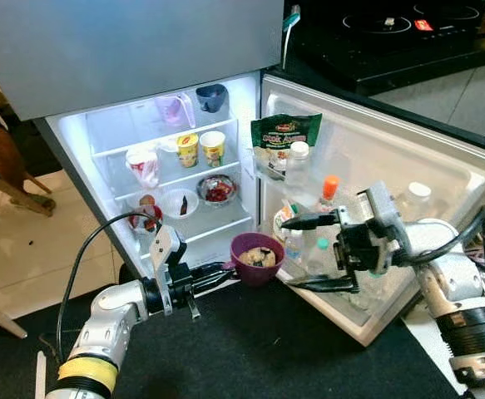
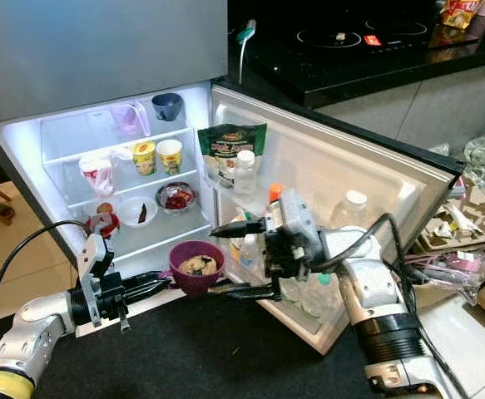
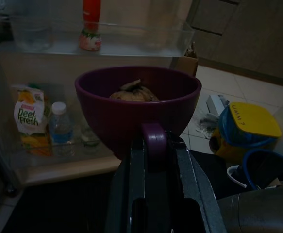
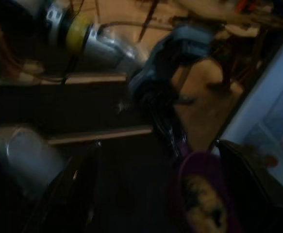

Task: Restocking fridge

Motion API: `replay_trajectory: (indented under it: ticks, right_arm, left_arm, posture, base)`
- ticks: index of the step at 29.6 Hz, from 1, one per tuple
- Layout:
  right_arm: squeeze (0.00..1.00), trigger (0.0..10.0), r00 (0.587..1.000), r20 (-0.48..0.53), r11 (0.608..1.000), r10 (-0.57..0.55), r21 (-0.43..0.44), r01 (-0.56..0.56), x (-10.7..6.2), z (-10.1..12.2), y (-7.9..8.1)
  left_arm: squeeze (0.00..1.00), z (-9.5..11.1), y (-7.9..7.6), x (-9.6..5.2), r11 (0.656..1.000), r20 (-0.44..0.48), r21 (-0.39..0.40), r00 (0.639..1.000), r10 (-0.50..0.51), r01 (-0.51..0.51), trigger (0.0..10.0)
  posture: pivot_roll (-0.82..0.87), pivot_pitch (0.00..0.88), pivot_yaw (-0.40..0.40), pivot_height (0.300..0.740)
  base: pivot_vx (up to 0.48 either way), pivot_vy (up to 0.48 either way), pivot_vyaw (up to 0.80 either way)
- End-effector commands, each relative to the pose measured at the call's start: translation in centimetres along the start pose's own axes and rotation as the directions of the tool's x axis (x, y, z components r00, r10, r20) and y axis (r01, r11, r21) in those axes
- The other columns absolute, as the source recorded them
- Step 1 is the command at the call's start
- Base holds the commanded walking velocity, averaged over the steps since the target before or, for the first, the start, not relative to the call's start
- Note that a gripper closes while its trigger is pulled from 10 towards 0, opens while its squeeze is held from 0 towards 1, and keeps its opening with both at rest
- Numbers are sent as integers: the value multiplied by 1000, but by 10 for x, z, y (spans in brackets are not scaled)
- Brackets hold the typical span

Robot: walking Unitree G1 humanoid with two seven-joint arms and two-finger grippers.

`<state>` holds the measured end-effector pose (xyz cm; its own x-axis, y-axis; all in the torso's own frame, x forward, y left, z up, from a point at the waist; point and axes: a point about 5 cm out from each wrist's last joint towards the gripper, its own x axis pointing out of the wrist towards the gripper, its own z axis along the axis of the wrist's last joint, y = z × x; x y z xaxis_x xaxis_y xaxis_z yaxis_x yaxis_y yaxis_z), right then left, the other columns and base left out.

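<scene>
Left tool (image 1: pixel 222 272) clamped on handle of purple bowl (image 1: pixel 257 258); bowl with food held upright, in air before open fridge (image 1: pixel 163 158), at lowest shelf level. Right tool (image 1: pixel 297 253) spread wide, just beside bowl on door side, not touching. Door shelf (image 1: pixel 375 316) holds bottles (image 1: pixel 297 163). Green snack bag (image 1: pixel 284 137) in upper door rack.

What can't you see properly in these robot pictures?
- The food in the purple bowl: too small in the eye views and too dark in the left wrist view to tell what it is.
- The bottles in the fridge door: partly hidden by the right hand in the eye views.
- The right wrist view: dark and blurred, so the bowl's contents can't be read.
- The left hand grips the bowl's handle, hiding most of it.
</scene>
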<state>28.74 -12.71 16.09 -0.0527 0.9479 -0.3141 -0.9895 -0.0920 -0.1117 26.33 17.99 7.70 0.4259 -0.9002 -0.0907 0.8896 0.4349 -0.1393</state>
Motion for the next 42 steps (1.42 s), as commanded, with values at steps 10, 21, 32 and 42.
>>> replay_trajectory:
  ticks: [10, 21, 32, 42]
  right_arm:
    - [0, 10000, 955, -297, 997, -14, -73, -8, 20, -20, -6]
    - [0, 0, 889, -459, 994, 3, -93, -51, 16, -34, -5]
    - [0, 0, 895, -444, 993, -36, -119, -20, 15, -32, -10]
    - [0, 0, 873, -476, 980, -108, -197, 14, 9, -29, -21]
  left_arm:
    - [0, 9, -10, 12, 993, -9, 45, 994, -107, 107, 10000]
    - [0, 16, -13, 16, 987, -12, 74, 990, -143, 144, 10000]
    - [0, 17, -14, 15, 986, -13, 83, 989, -144, 145, 10000]
    - [1000, 18, -21, 17, 980, 15, 31, 981, -196, 195, 10000]
  posture:
    - [-83, 0, -9, 740]
    - [-83, 0, -9, 740]
    - [-86, 0, -10, 740]
    - [-87, 0, -15, 740]
  base:
    - [0, 0, 0]
    - [0, 0, 0]
    - [0, 0, 0]
    - [0, 0, 0]
